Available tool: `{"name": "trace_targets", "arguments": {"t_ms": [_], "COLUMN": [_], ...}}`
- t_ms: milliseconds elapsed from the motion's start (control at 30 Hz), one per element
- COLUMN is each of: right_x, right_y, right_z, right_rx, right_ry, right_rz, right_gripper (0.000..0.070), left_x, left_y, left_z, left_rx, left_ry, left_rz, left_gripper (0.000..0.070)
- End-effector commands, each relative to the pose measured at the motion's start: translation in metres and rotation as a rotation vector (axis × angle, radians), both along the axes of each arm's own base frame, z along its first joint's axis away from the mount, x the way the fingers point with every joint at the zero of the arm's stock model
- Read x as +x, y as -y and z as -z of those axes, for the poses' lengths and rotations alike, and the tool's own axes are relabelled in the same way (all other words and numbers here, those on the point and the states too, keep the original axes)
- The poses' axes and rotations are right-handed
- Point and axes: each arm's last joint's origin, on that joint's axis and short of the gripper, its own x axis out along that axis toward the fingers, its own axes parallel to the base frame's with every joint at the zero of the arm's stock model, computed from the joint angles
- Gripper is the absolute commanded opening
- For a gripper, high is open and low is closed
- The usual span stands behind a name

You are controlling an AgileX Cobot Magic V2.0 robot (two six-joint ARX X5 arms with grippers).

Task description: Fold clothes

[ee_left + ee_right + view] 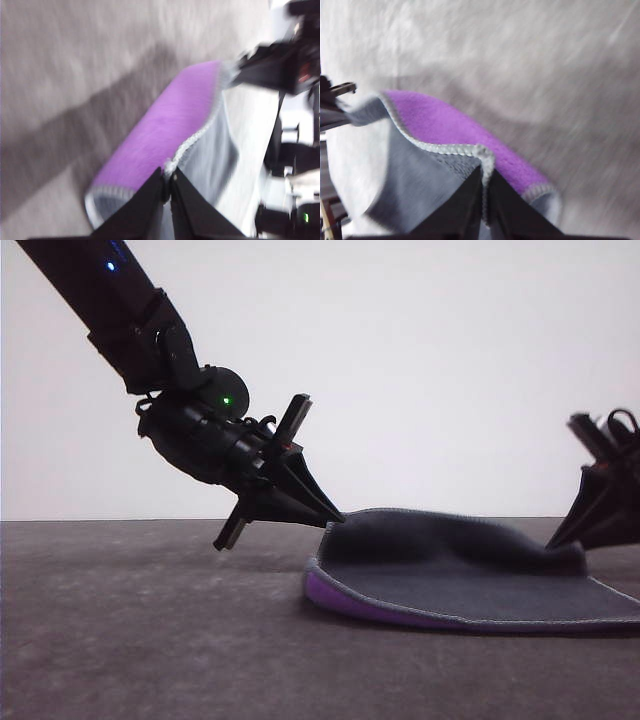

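Two tools pinch my cloth at lower right on the surface: left tool and right tool each clamp a hem corner. I judge the fold mid-way; next, carry both corners over to the near edge.

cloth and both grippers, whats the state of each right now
cloth: partly folded, far edge lifted off the table and held at its two corners, near part flat with grey side up, purple underside showing at the near left edge
left gripper: shut on the cloth's far left corner, fingers pinching the hem
right gripper: shut on the cloth's far right corner
table: bearing the cloth's flat part
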Motion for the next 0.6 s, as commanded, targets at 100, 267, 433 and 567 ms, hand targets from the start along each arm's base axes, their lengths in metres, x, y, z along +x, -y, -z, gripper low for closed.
{"name": "trace_targets", "arguments": {"t_ms": [100,267,433,567], "right_x": [-0.004,-0.015,-0.021,-0.025], "right_y": [0.001,-0.002,-0.003,-0.004], "right_z": [-0.016,-0.014,-0.014,-0.014], "right_rx": [-0.016,-0.013,-0.006,-0.001], "right_ry": [0.014,-0.057,-0.101,-0.134], "right_rz": [-0.030,-0.080,-0.097,-0.114], "right_gripper": [0.0005,0.0006,0.0006,0.0011], "left_x": [-0.005,-0.014,-0.025,-0.033], "left_y": [0.004,0.001,0.004,0.008], "left_z": [-0.003,-0.002,-0.001,-0.001], "left_rx": [0.030,0.062,0.085,0.099], "left_ry": [0.002,-0.065,-0.106,-0.134], "left_rz": [0.110,0.141,0.196,0.239], "left_gripper": [0.0011,0.0022,0.0027,0.0029]}}
